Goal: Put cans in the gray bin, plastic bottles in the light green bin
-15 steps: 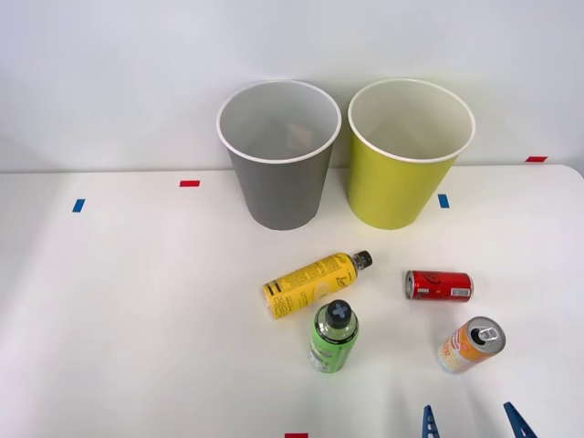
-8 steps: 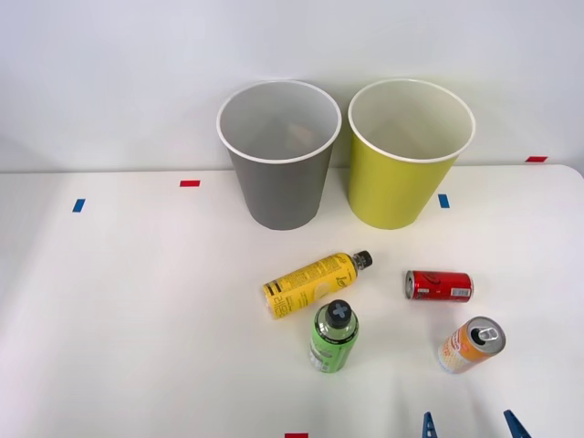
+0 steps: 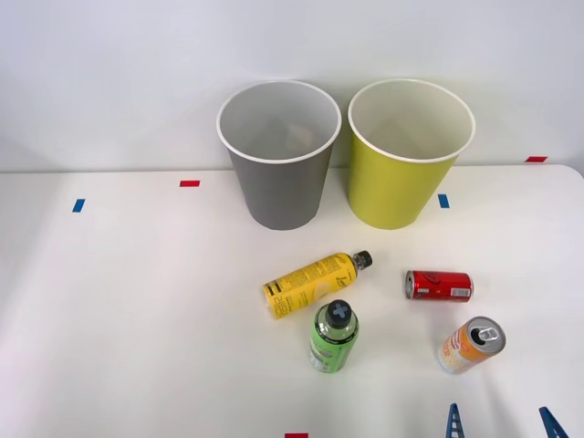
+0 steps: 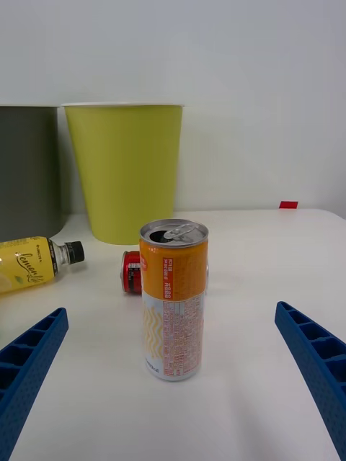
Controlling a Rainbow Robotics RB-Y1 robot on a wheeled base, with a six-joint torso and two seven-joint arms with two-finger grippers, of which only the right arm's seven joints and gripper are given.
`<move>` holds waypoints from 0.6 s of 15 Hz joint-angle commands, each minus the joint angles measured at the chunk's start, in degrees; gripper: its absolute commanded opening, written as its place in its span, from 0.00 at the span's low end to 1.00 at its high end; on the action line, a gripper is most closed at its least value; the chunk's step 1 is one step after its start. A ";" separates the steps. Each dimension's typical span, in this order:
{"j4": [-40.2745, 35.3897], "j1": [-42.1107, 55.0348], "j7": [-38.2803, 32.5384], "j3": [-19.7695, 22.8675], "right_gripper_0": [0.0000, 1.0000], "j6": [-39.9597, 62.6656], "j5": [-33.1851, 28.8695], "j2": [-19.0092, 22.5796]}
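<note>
I see my right gripper [image 4: 173, 374] with jaws wide, low on the near right of the surface [image 3: 137, 319], facing the upright orange-and-white can [image 4: 174, 299]; the red can [image 3: 439, 285] lies beyond it.

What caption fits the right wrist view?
Open end effector facing the upright orange can, light green bin behind.

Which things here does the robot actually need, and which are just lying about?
Needed: orange can, red can, yellow bottle, green bottle, gray bin, light green bin, open right gripper.
Just there: red and blue tape marks on the table.
</note>
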State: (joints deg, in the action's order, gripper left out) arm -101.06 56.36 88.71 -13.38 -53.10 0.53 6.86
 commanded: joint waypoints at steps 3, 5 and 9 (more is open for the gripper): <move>3.50 -4.95 1.37 0.37 1.00 0.02 1.06 -2.03; 4.47 -7.76 1.90 1.69 1.00 0.11 1.32 -2.91; 4.47 -11.28 2.25 3.63 1.00 3.71 0.79 -3.87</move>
State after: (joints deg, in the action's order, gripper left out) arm -96.61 45.94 90.86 -10.32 -50.26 1.46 3.36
